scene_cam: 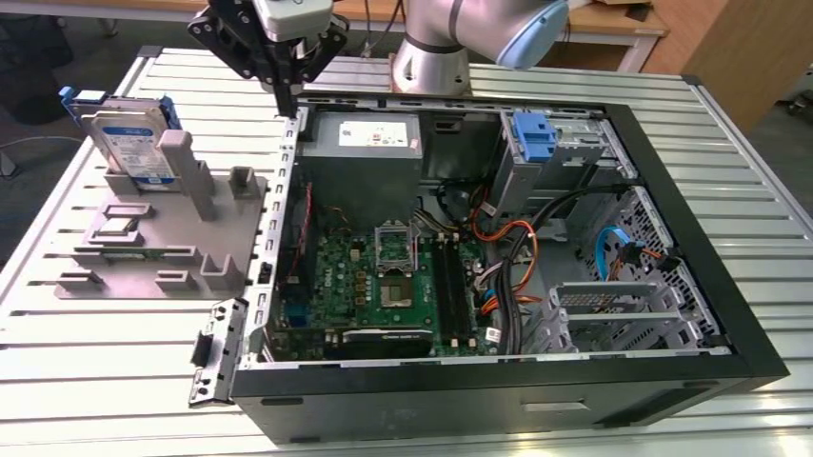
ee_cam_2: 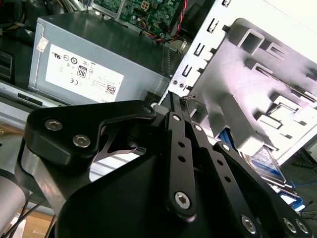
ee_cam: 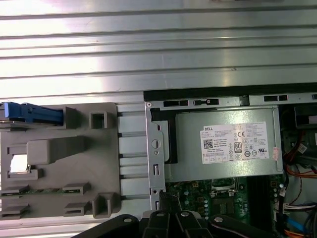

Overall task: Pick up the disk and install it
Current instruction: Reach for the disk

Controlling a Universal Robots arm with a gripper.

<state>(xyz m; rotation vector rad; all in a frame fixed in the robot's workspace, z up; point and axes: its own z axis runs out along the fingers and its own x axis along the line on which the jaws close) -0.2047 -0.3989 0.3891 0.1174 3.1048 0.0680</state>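
My tool (scene_cam: 289, 101) has its 2 black fingers pressed together on nothing, the tips hanging just above the computer case's (scene_cam: 711, 314) perforated metal side wall (scene_cam: 282, 181), near the grey power-supply box (scene_cam: 365, 143). In the second wrist view I see the tool (ee_cam_2: 176, 101) as bolted black links tapering to a thin point, something the exterior view barely resolves. In the first wrist view the tool (ee_cam: 167, 198) sits over the green motherboard (ee_cam: 198, 196). The disk (scene_cam: 128, 143) stands upright at the far end of a matte grey slotted holder (scene_cam: 152, 248), well apart from the tool on the exterior view's left. It is a flat silver rectangle with a blue-and-white label, clipped in a blue plastic frame. The first wrist view gives me the disk (ee_cam: 32, 113) edge-on as a blue strip. The second wrist view shows the disk (ee_cam_2: 267, 163) peeking from behind the holder (ee_cam_2: 247, 74). Everything rests on a ribbed, shiny metal counter (scene_cam: 76, 381).
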